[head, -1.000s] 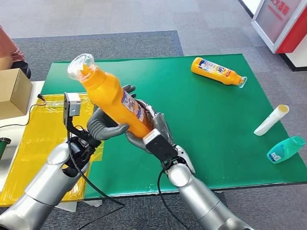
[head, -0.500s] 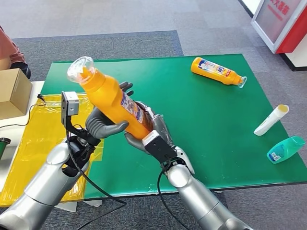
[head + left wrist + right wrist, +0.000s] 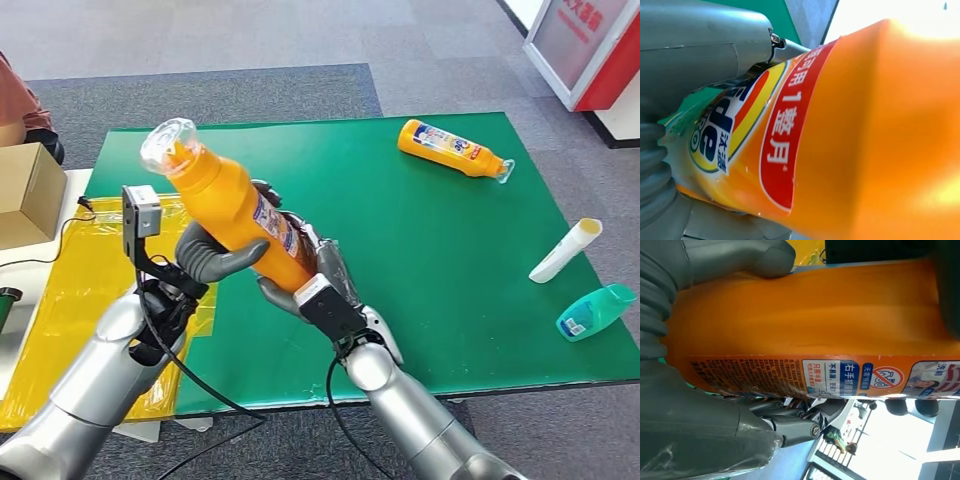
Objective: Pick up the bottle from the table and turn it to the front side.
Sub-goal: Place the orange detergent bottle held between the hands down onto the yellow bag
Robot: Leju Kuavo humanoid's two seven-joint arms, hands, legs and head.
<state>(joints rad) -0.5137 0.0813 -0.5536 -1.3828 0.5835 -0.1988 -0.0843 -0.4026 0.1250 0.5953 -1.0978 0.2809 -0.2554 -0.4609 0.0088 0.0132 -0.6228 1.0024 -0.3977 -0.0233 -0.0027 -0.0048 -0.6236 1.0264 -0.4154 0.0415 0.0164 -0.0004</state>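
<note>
An orange bottle (image 3: 234, 210) with a clear cap is held tilted above the green table (image 3: 423, 250), cap up and to the left. My left hand (image 3: 215, 258) wraps its middle from the left, thumb across the front. My right hand (image 3: 313, 275) grips its lower end from below. The left wrist view has the bottle's front label (image 3: 749, 135) close up beside the left hand (image 3: 662, 100). The right wrist view has the back label's small print (image 3: 798, 377) with the right hand (image 3: 689, 425) around the bottle.
A second orange bottle (image 3: 453, 148) lies at the table's far right. A white tube (image 3: 566, 250) and a teal bottle (image 3: 596, 310) lie near the right edge. A yellow sheet (image 3: 83, 280) and a cardboard box (image 3: 26, 190) are on the left.
The left arm and its hand have shifted slightly left and up along the bottle. The bottle stays tilted in both hands, barely moved.
</note>
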